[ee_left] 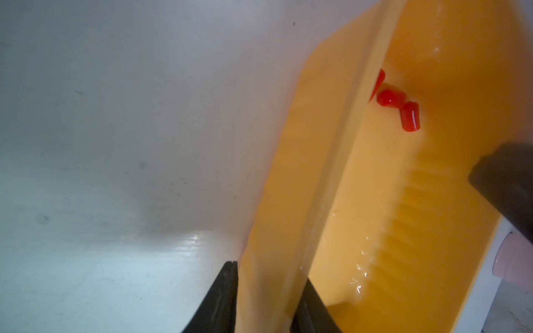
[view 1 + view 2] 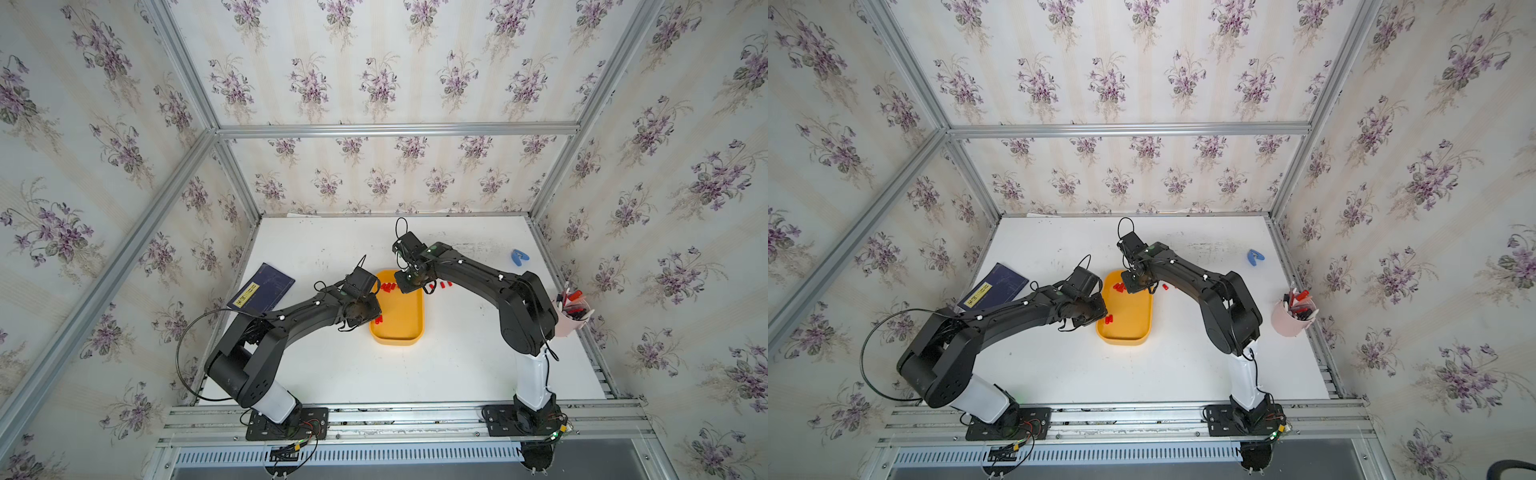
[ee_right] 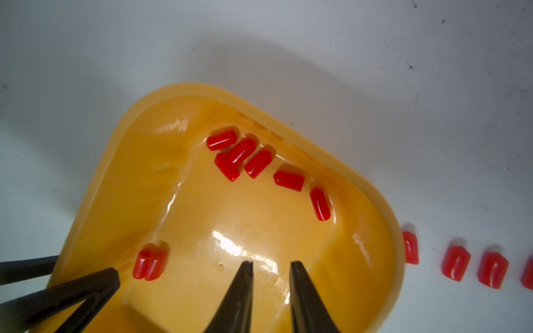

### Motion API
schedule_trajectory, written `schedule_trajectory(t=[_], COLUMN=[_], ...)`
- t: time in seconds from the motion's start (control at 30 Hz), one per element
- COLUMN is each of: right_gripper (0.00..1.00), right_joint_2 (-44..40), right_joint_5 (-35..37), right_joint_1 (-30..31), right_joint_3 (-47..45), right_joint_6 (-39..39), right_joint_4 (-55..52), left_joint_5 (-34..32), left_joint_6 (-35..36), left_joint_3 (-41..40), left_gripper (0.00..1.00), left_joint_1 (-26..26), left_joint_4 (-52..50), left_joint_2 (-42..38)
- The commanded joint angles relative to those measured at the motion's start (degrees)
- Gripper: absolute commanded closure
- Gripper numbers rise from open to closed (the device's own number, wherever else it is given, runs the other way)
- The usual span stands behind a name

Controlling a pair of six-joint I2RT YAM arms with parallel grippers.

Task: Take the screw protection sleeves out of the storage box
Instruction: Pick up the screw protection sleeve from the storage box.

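The yellow storage box (image 2: 405, 316) sat mid-bench (image 2: 457, 365), its long sides running near to far. The left pincer (image 1: 268, 274) was pinching the box's left wall, one finger (image 1: 222, 297) outside and the other inside against it. The right pincer (image 3: 271, 265) hung over the far end of the box with its fingers slightly spread and nothing between them.

Most of the red screw protection sleeves (image 3: 242, 150) lay inside the box. Six were strung along the far end, and a small bunch (image 1: 389, 98) lay by the left wall, just beside the left pincer. Four more sleeves (image 3: 455, 262) stood in a row on the bench, just right of the box's far right corner.

A dark blue booklet (image 2: 262, 293) lay at the left edge. A small blue clip (image 2: 518, 257) was far right, and a pink cup (image 2: 571, 318) of pens stood at the right edge.
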Motion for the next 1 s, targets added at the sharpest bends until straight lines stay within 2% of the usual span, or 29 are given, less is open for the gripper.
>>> schedule_trajectory(t=[0.0, 0.97], right_gripper=[0.73, 0.74], right_joint_2=[1.0, 9.1], right_joint_5=[3.5, 12.9], right_joint_1=[0.0, 0.0], right_joint_3=[0.7, 2.0], right_joint_6=[-0.7, -2.0], right_joint_4=[-1.3, 1.6], left_joint_5=[-0.3, -0.2], left_joint_6=[0.9, 1.5], left_joint_3=[0.0, 0.3], left_gripper=[0.66, 0.66], left_joint_1=[0.1, 0.1], left_joint_4=[0.0, -0.1], left_joint_2=[-0.2, 0.3])
